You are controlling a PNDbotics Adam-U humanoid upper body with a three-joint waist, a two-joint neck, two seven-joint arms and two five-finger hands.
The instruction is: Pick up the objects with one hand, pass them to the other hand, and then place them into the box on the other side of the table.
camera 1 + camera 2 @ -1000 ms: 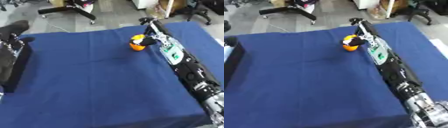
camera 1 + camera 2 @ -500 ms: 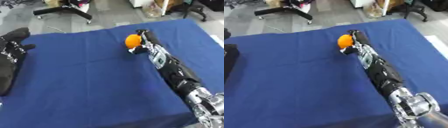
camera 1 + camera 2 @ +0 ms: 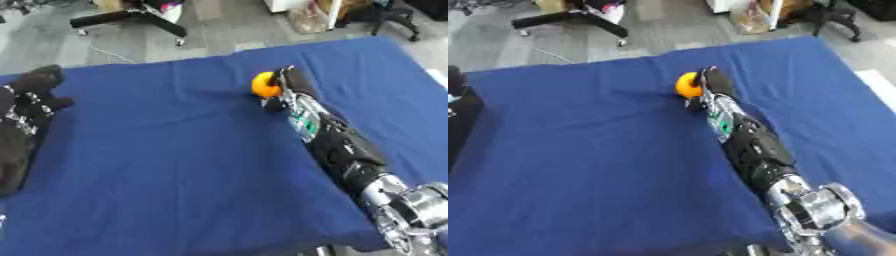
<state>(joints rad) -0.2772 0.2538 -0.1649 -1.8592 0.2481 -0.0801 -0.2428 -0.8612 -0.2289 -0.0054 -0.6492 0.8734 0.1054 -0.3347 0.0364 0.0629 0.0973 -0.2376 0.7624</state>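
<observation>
near the far middle of the blue table [image 3: 175,165], the right hand [image 3: 289,85] lies against the orange ball [image 3: 263,84], though whether its fingers wrap the ball or only touch it cannot be told. if they merely brush it, the round ball could roll away across the cloth. both eye views show the left hand [image 3: 31,95], fingers relaxed, at the left edge.

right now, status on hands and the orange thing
Right robot hand against the orange object, grasp unclear. Left robot hand idle at left edge. Nothing in the way on the blue cloth.
</observation>
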